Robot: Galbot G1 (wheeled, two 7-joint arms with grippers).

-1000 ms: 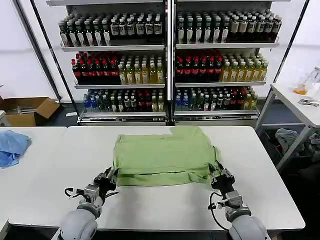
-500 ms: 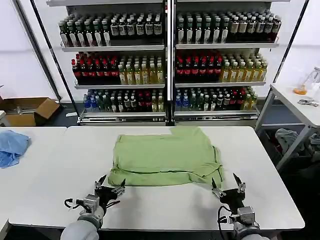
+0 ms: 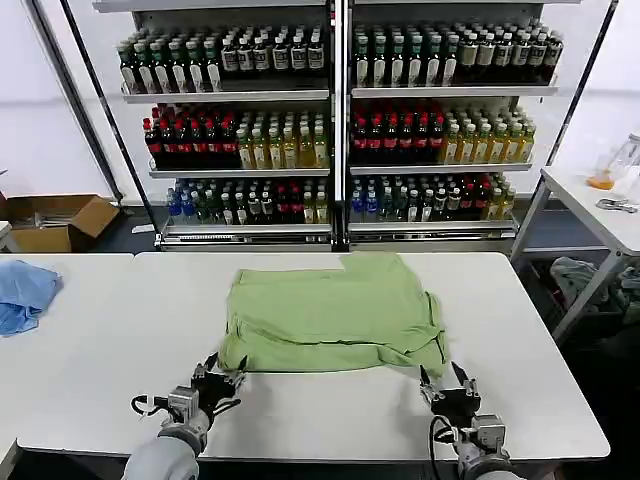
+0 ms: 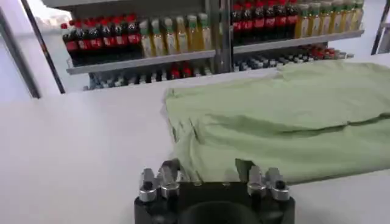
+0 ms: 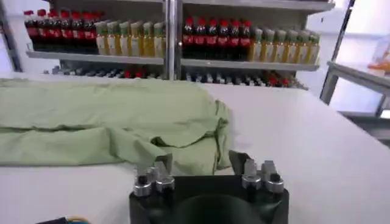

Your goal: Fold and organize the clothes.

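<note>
Fingers (image 3: 236,378) of the left gripper (image 3: 222,375) are standing apart, holding nothing, just off the near left corner of the light green short-sleeved shirt of soft fabric (image 3: 330,315). On the other side, the right gripper (image 3: 448,381) is sitting low over the white table (image 3: 330,410) with its fingers (image 3: 428,382) likewise spread and empty, right beside the shirt's near right corner.

Folded into a broad rectangle, the shirt is lying flat in the middle of the table, its near edge doubled over and its right side bunching slightly. From the left wrist view, the left gripper's fingers (image 4: 170,171) are pointing at the folded edge of the shirt (image 4: 286,119), apart from the cloth. From the right wrist view, the right gripper's fingers (image 5: 163,164) are framing the rumpled corner of the shirt (image 5: 109,122).

A crumpled light blue cloth (image 3: 24,293) is lying on the neighbouring table to the left, and tall shelves of bottled drinks (image 3: 330,120) are standing behind
</note>
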